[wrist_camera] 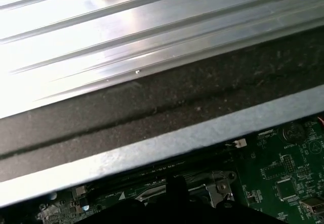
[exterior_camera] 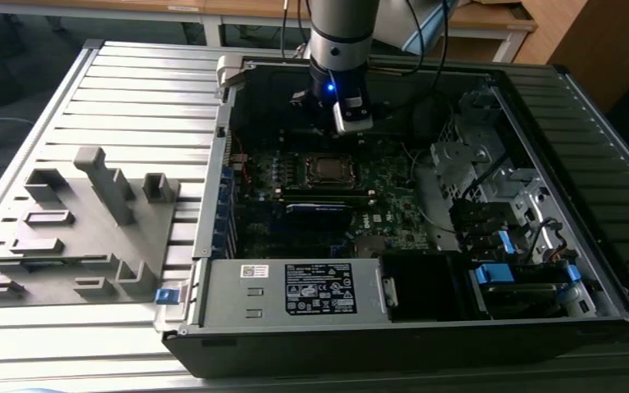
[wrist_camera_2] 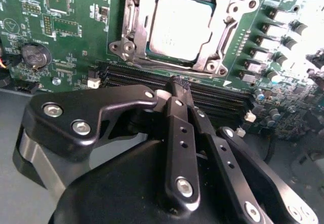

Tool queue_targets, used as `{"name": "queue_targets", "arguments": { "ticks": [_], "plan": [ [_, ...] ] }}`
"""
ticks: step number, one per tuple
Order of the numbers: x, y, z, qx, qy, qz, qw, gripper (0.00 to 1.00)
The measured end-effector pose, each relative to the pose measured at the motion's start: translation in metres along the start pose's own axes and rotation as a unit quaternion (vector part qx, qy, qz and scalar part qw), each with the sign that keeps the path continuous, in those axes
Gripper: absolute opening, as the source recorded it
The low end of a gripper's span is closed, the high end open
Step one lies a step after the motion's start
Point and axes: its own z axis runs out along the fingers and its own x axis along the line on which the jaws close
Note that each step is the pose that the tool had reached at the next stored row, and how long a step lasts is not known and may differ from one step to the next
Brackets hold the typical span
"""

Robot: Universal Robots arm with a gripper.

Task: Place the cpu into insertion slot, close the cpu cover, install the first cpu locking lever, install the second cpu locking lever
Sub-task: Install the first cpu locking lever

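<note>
The cpu (wrist_camera_2: pixel 179 25), a flat square chip with a dull grey top, lies in the insertion slot (wrist_camera_2: pixel 123 47) on the green motherboard. The silver cpu cover (wrist_camera_2: pixel 221 37) lies flat around it as a frame. In the exterior view the slot (exterior_camera: pixel 326 169) is in the middle of the open computer case, and my gripper (exterior_camera: pixel 337 124) hangs just above and behind it. In the second wrist view the black fingers meet at the tips of the gripper (wrist_camera_2: pixel 178 86), shut with nothing held, over the memory slots beside the socket. A corner of the socket (wrist_camera: pixel 216 187) shows in the first wrist view.
A silver labelled power supply box (exterior_camera: pixel 317 289) fills the case's front. Drive bays and cables (exterior_camera: pixel 506 205) crowd the exterior view's right. Long memory slots (wrist_camera_2: pixel 223 101) run beside the socket. A grey fixture (exterior_camera: pixel 85 217) stands on the slatted table. The case wall (wrist_camera: pixel 152 148) is close by.
</note>
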Motion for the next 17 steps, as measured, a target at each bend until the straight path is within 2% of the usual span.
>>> {"name": "queue_targets", "arguments": {
  "ticks": [2,3,6,7,9,12,17],
  "plan": [
    [0.0000,0.0000,0.0001,0.0011,-0.0003,0.000,1.00000,0.11],
    [-0.0001,0.0000,0.0001,0.0064,-0.0021,0.000,0.99998,0.11],
    [0.0000,0.0000,0.0001,0.0301,-0.0095,-0.001,0.99950,0.11],
    [0.0000,0.0000,0.0001,0.0354,-0.0112,-0.001,0.99931,0.11],
    [0.0000,-0.0001,0.0001,0.0365,-0.0113,-0.004,0.99926,0.11],
    [-0.0001,-0.0001,0.0007,0.0361,-0.0091,-0.028,0.99891,0.11],
    [-0.0008,0.0001,0.0016,0.0356,-0.0056,-0.067,0.99707,0.11]
  ]
}}
